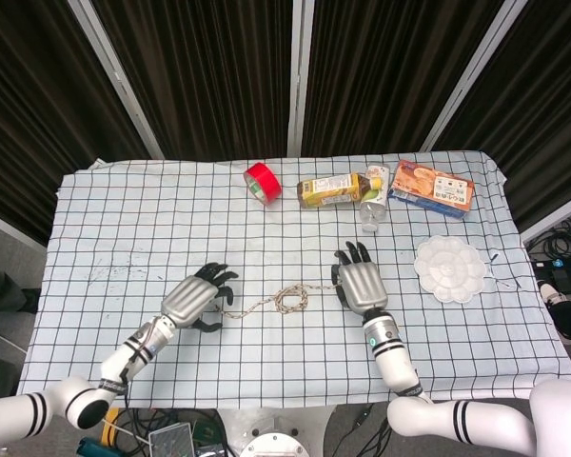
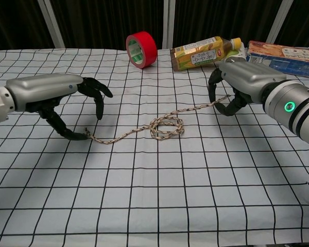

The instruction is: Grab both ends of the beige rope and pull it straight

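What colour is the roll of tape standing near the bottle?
The roll of tape is red, clearest in the chest view.

No wording is legible — the bottle (image 2: 205,55) label and the box (image 2: 280,54) print are too small to read.
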